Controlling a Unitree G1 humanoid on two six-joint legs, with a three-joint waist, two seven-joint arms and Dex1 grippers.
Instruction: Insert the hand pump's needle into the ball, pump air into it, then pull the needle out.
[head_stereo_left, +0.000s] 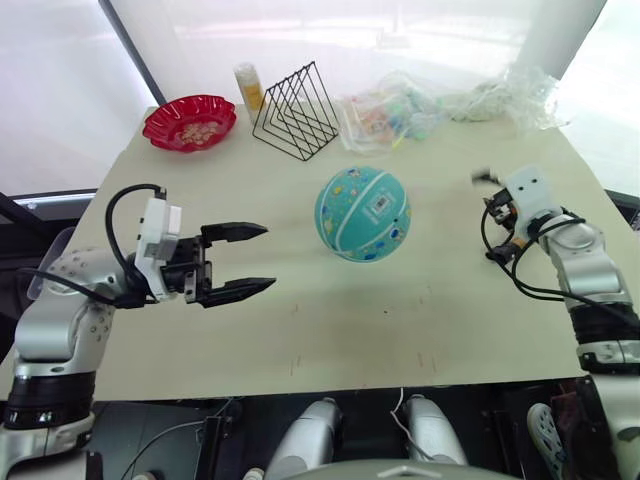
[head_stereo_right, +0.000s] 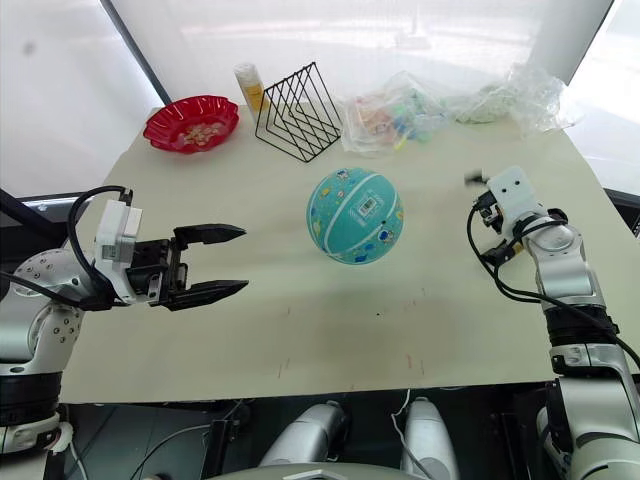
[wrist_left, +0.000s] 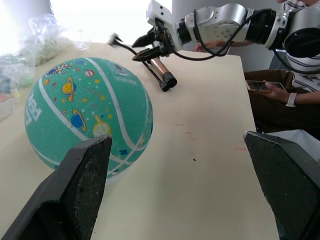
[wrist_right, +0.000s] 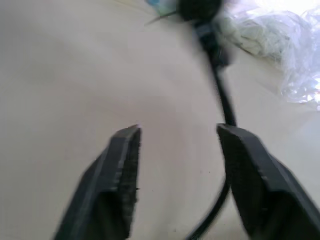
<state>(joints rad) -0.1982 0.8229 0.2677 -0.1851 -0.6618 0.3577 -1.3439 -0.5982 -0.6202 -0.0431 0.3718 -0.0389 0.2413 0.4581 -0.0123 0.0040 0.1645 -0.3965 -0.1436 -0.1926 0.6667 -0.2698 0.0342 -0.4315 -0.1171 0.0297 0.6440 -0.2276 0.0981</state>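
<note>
The round teal ball (head_stereo_left: 362, 213) with white stripes and cartoon prints rests mid-table. My left gripper (head_stereo_left: 268, 258) hovers open to its left, fingers pointing at it with a gap between; in the left wrist view the ball (wrist_left: 87, 115) sits just past the left fingers (wrist_left: 75, 190). At the table's right side my right gripper (wrist_right: 177, 132) is open over the hand pump (wrist_left: 162, 75), whose bronze cylinder lies under it. The black hose (wrist_right: 222, 100) runs along one finger, touching nothing I can see gripped. The needle is too small to make out.
At the back stand a red scalloped bowl (head_stereo_left: 189, 122), a yellow bottle (head_stereo_left: 247, 85), a black wire rack (head_stereo_left: 295, 112) and crumpled plastic bags (head_stereo_left: 395, 108). A seated person (wrist_left: 280, 85) holding a phone is beyond the table's right edge.
</note>
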